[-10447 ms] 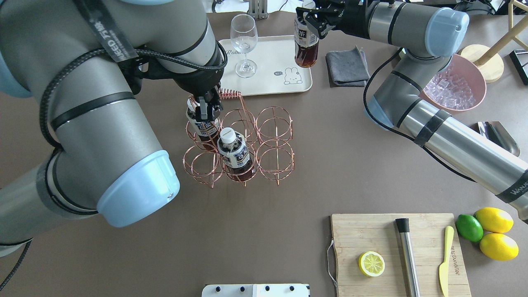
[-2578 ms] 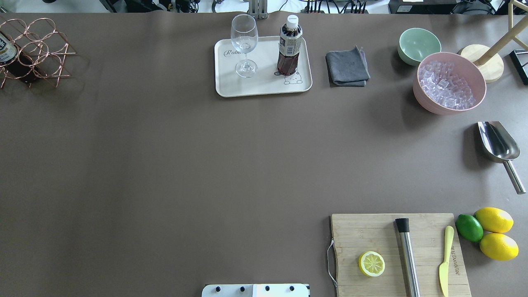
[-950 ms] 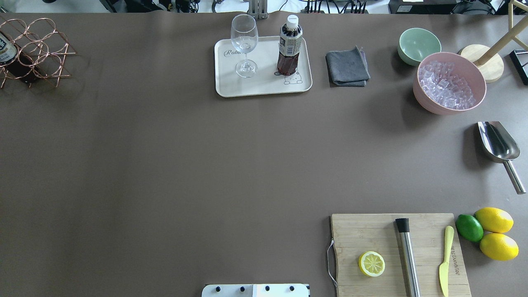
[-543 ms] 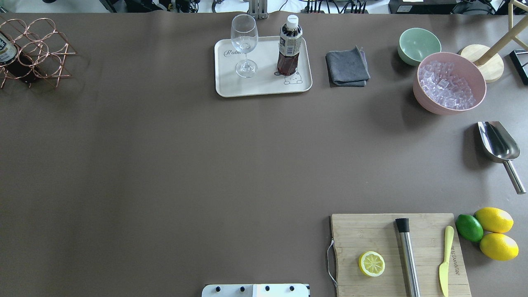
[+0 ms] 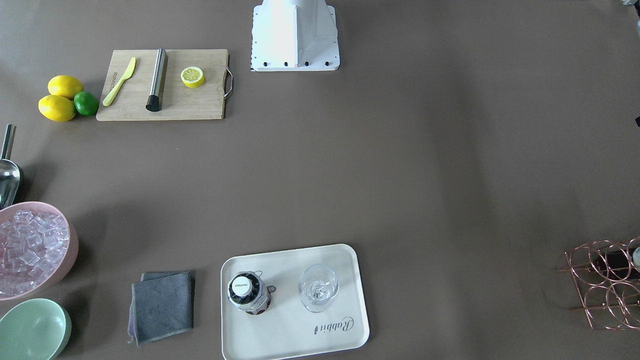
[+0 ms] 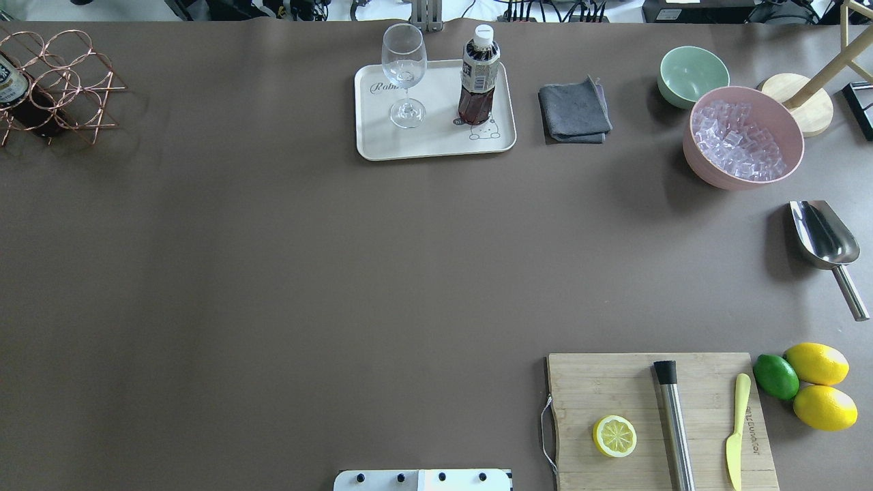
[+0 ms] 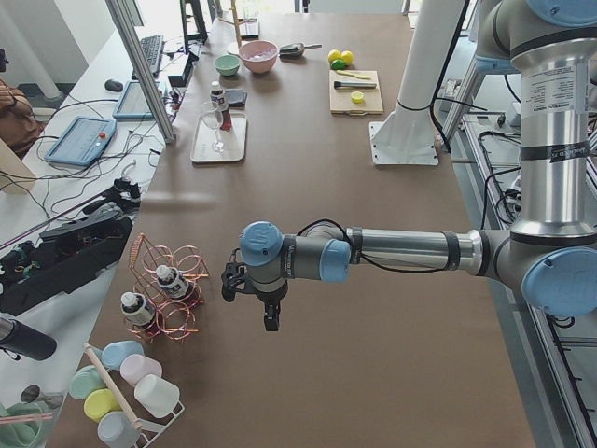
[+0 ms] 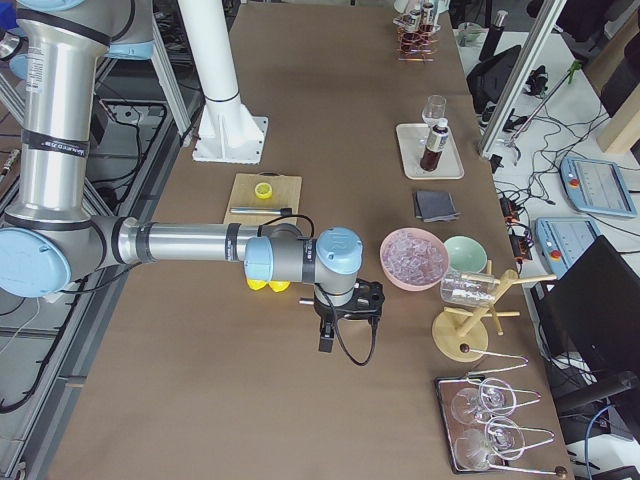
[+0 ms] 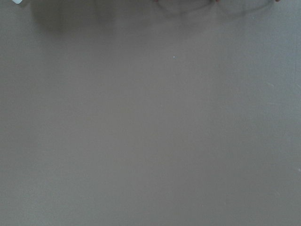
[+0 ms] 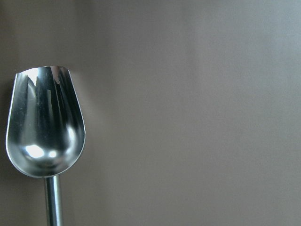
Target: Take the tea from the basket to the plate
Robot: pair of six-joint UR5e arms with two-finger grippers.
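Note:
A tea bottle [image 6: 477, 82] stands upright on the cream plate [image 6: 436, 140], next to a stemmed glass [image 6: 404, 75]; it also shows in the front view [image 5: 248, 292]. The copper wire basket [image 6: 65, 88] sits at the table's far left end and holds two more tea bottles [image 7: 173, 280]. My left gripper [image 7: 270, 322] hangs over bare table near the basket. My right gripper [image 8: 327, 340] hangs near the pink ice bowl. Both show only in the side views, so I cannot tell whether they are open or shut.
A grey cloth [image 6: 574, 112], green bowl [image 6: 692, 75] and pink ice bowl [image 6: 743, 140] lie right of the plate. A metal scoop [image 6: 822, 239] lies below them. A cutting board [image 6: 658, 419] with lemon half, muddler and knife sits front right, beside lemons and a lime [image 6: 775, 376].
Ten seconds ago my right gripper held the bottle over the plate and my left was at the basket mid-table. Now the bottle stands free, the basket is far left; nothing moved lately.

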